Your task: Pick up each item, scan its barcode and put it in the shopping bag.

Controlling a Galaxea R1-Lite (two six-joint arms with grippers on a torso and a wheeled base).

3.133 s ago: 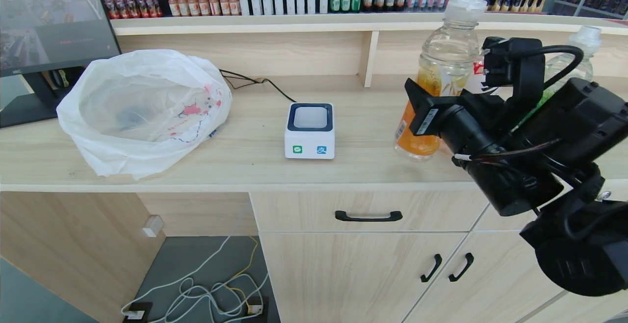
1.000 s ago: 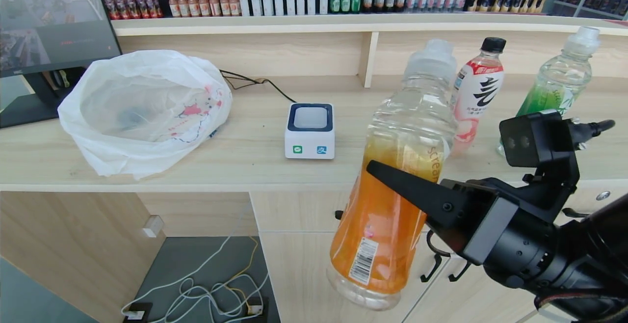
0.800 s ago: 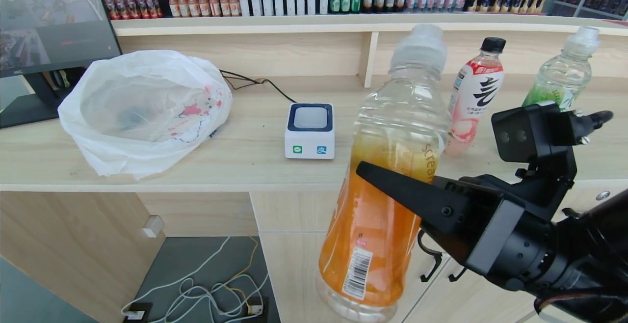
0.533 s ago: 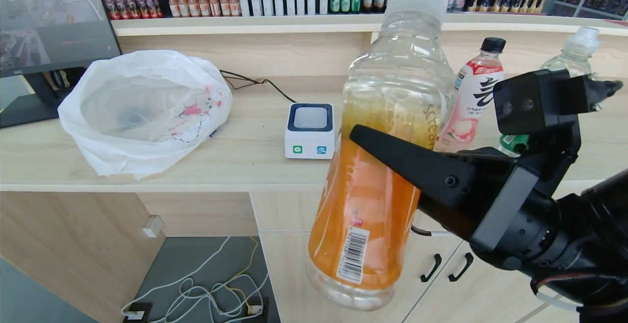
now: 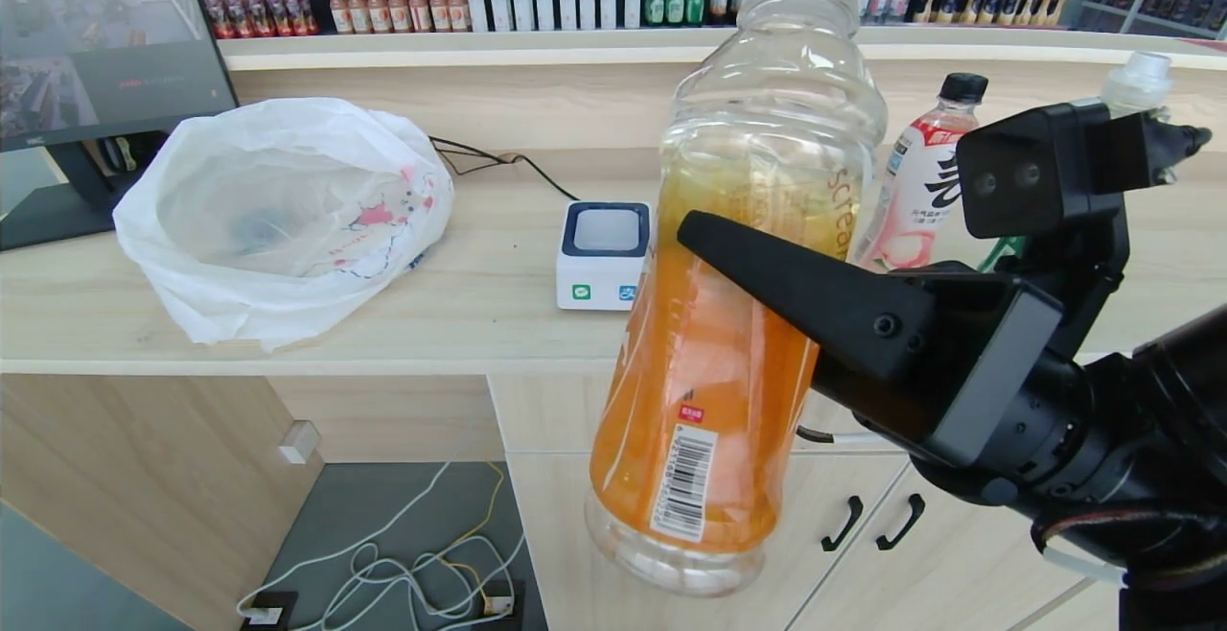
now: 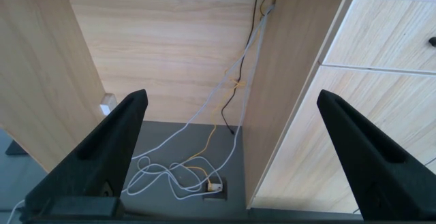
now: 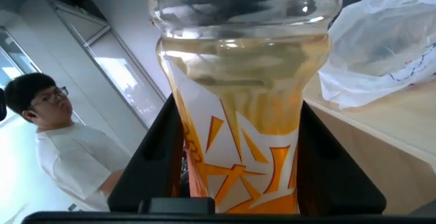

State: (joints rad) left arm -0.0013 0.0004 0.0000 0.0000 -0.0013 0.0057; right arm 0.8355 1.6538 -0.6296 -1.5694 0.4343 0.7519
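Looking down (head view): orange bottle point(image 5: 700, 401), lifted off the counter point(image 5: 479, 315) moments ago, is clamped by the right gripper point(image 5: 738, 257) near the scanner point(image 5: 606, 255); barcode point(image 5: 682, 482) is faced toward the head camera, scan judged pending.
Left wrist: left gripper point(image 6: 231, 98) is spread wide, empty.
Right wrist: orange bottle point(image 7: 245, 149) is pinched between jaws.

The head view is lit brightly and evenly from above. Soft shadows are cast beneath the shopping bag point(image 5: 278, 219) on the desk point(image 5: 498, 315). Small glints are seen on the clear upper part of the bottle point(image 5: 700, 391). In the right wrist view, the windows point(image 7: 17, 50) at the upper left are washed out to white. The recess shown in the left wrist view is more dimly lit.
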